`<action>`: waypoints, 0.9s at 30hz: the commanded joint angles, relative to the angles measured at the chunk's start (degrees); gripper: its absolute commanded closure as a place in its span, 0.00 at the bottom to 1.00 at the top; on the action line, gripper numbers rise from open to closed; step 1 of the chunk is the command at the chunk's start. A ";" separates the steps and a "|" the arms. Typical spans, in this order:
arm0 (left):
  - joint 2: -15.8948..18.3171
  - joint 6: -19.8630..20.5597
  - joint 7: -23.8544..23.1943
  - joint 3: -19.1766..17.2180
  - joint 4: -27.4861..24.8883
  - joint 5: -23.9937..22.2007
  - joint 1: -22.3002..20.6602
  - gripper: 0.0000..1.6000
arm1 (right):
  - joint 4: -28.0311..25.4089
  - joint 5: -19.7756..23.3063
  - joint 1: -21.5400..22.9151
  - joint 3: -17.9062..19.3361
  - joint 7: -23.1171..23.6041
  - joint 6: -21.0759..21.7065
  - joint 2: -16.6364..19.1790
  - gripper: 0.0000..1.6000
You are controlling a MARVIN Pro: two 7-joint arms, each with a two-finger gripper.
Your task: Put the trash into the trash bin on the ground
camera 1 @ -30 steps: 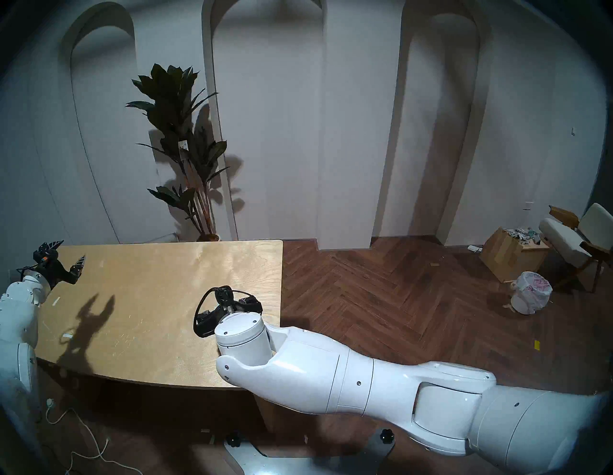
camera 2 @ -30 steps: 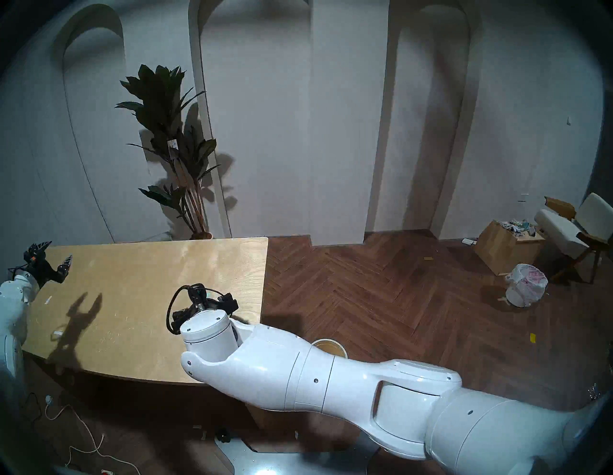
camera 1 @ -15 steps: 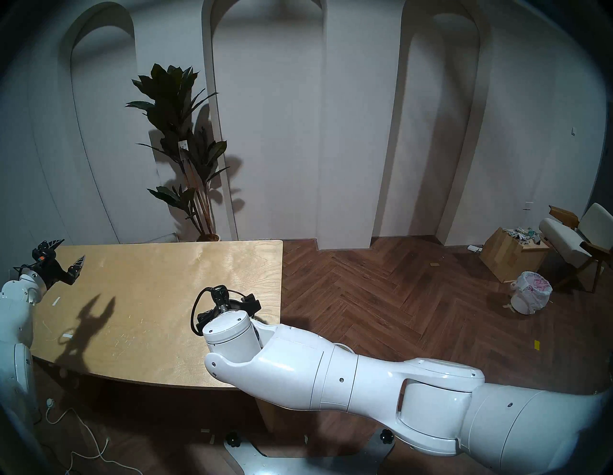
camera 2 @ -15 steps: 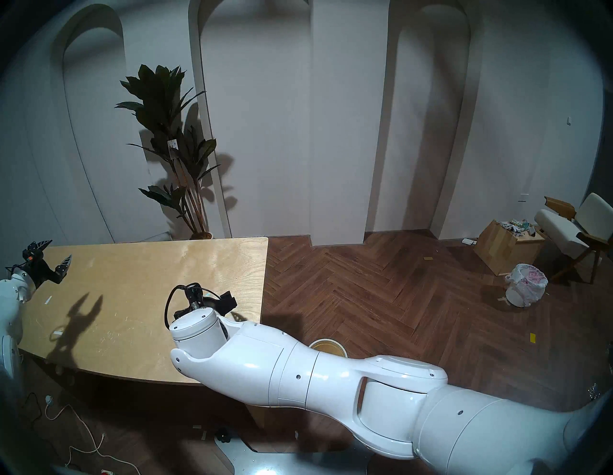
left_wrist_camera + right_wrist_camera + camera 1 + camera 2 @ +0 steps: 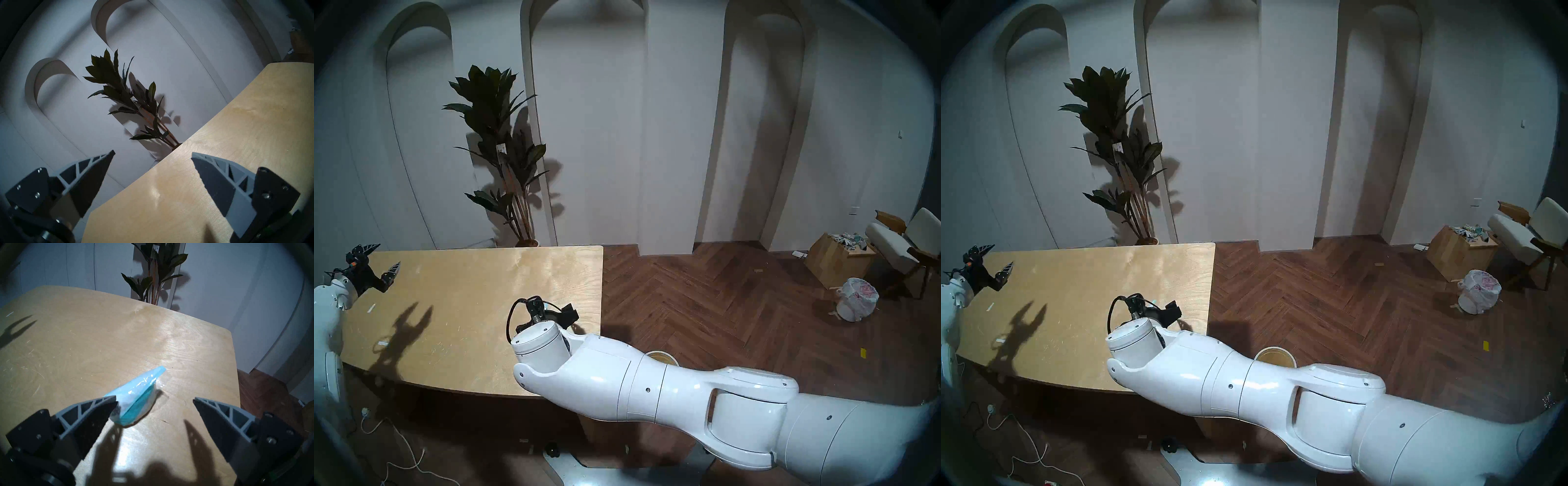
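A soft teal-white pouch [image 5: 136, 395] lies on the light-wood table [image 5: 85, 344] near its right edge. My right gripper [image 5: 154, 399] hovers low over it, jaws wide open, with the pouch touching or just beside the left finger [image 5: 95, 405]. In the head views the wrist hides most of this gripper. The cream-yellow round bin [image 5: 1273, 354] stands on the floor beside the table's right edge, half hidden behind my right arm. My left gripper [image 5: 387, 254] is open and empty above the table's far left corner. The carton and the black-and-yellow box are out of view.
A potted plant [image 5: 504, 152] stands behind the table. At the far right are a square wooden box [image 5: 836, 259] full of scraps, a white bin with a pink-printed bag [image 5: 857, 298] and a chair [image 5: 904, 241]. Cables [image 5: 398, 451] lie on the floor at the lower left.
My right arm has drawn back to the left over the table, uncovering more of the cream-yellow bin. The left gripper has drifted slightly left. Both stay open.
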 commanded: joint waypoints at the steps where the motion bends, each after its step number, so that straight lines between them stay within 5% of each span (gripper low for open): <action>1: 1.89 -0.79 -1.92 -0.89 -1.47 -0.99 0.06 0.00 | 1.27 -0.13 0.57 -0.15 -0.86 0.17 -3.81 0.00; 27: 3.80 -1.70 -11.58 -3.19 -3.46 -3.96 1.98 0.00 | 9.46 0.32 1.86 1.05 -2.98 0.85 -9.97 0.00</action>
